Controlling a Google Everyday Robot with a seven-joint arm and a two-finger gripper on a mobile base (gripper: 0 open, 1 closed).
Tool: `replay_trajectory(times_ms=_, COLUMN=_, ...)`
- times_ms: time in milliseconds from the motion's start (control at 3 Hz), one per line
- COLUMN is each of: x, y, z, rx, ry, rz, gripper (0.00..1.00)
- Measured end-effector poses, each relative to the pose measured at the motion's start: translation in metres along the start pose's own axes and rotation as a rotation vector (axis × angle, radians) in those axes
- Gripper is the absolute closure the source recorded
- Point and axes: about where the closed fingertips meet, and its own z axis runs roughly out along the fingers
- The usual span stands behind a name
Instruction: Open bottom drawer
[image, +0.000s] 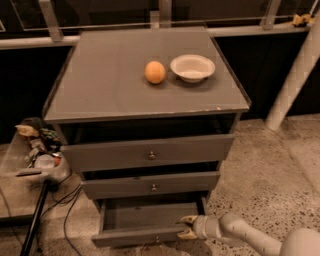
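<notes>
The bottom drawer (145, 235) of the grey chest is pulled out, its slim front panel low in view and its inside showing. My gripper (186, 226) reaches in from the lower right on a white arm and sits at the right end of the drawer's front panel, fingers above and below the panel's top edge. The knob of the bottom drawer is barely visible at the frame's lower edge. The middle drawer (152, 186) and the top drawer (150, 154) stand slightly out.
An orange (155, 72) and a white bowl (192, 67) sit on the chest top (100, 85). A heap of small objects and cables (37, 150) lies at the left. A white pillar (295, 75) stands at the right on speckled floor.
</notes>
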Motion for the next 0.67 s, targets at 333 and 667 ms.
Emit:
replay_trajectory(times_ms=333, x=-0.004, y=0.0, z=-0.002, rx=0.0, ry=0.0, rz=0.0, gripper=1.0)
replay_trajectory(times_ms=667, x=0.0, y=0.011, z=-0.008, rx=0.008, ry=0.0, rz=0.01, gripper=1.0)
